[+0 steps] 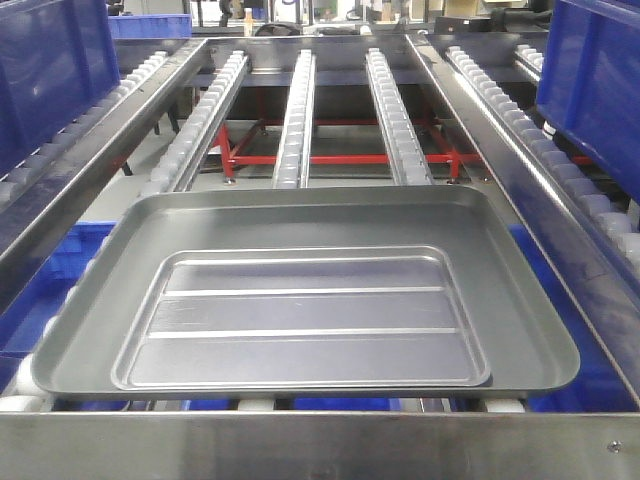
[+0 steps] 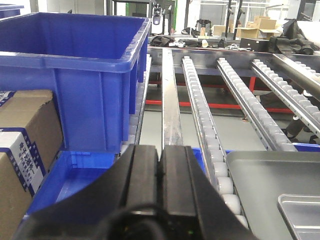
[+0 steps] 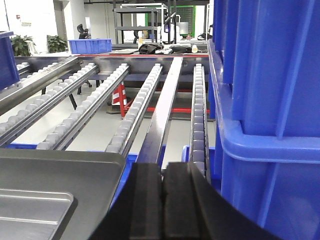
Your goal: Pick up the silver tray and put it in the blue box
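Observation:
The silver tray (image 1: 305,320), with two long ridges on its floor, lies inside a larger plain silver tray (image 1: 520,290) on the roller conveyor. Its corner shows in the left wrist view (image 2: 302,215) and in the right wrist view (image 3: 30,210). A deep blue box (image 2: 75,65) stands to the left of the conveyor, also in the front view (image 1: 50,70). A like blue crate (image 3: 265,100) stands at the right (image 1: 595,80). My left gripper (image 2: 160,150) is shut and empty, left of the trays. My right gripper (image 3: 162,169) is shut and empty, right of them.
Roller rails (image 1: 295,110) run away from the trays over a red frame (image 1: 340,158). Cardboard boxes (image 2: 22,150) sit at the far left. Lower blue bins (image 2: 75,172) lie under the rollers. A steel front edge (image 1: 320,445) borders the conveyor.

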Robot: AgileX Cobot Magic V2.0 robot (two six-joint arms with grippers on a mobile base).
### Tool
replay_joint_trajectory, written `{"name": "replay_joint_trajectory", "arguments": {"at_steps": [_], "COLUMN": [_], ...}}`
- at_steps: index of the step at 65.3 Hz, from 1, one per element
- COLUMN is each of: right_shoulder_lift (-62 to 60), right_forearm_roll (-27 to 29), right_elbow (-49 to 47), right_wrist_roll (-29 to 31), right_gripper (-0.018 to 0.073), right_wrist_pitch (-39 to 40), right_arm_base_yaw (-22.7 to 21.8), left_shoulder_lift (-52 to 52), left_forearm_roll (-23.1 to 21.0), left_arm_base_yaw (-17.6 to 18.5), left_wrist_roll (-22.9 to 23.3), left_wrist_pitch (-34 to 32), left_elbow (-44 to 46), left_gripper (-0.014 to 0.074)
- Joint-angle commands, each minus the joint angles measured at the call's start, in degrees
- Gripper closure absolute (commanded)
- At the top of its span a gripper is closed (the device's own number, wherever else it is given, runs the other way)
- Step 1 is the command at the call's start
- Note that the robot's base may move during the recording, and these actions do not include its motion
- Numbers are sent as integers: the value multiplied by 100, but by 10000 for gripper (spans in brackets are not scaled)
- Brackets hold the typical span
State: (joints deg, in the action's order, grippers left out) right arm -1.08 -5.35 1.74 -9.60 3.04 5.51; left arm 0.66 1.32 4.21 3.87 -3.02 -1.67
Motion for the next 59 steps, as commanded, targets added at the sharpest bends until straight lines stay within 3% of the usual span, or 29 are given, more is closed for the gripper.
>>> {"name": "replay_joint_trajectory", "arguments": {"at_steps": [1, 20, 29, 34, 42, 48, 52, 59], "right_shoulder_lift": [-65, -65, -56, 63, 724, 1514, 2152, 3282], "right_forearm_roll": [-64, -64, 33, 113, 113, 113, 113, 113], "right_elbow": [19, 19, -379, -900, -1667, -2218, -2546, -3041], "right_wrist_roll": [23, 42, -208, -636, -1347, -1344, -1345, -1345], "right_gripper": [507, 507, 507, 507, 507, 507, 507, 507], "right_wrist_pitch": [496, 528, 590, 300, -346, -914, -1500, -2809], "right_arm_base_yaw": [-31, -32, -15, -15, -15, -15, -15, -15], "left_shoulder_lift": [92, 92, 45, -184, -1088, -2046, -2716, -3707], "left_forearm_roll": [4, 172, 183, 130, -480, -825, -828, -836], "left_arm_base_yaw": [9, -1, -1, 9, 9, 9, 9, 9], "left_wrist_roll": [-15, -63, -52, -52, -52, -52, -52, -52], "left_wrist_pitch": [-480, -572, -489, 115, 1748, 2957, 3563, 4010], "left_elbow": [10, 33, 713, 1307, 2400, 3062, 3360, 3589], "left_gripper": [700, 700, 700, 700, 700, 700, 700, 700]}}
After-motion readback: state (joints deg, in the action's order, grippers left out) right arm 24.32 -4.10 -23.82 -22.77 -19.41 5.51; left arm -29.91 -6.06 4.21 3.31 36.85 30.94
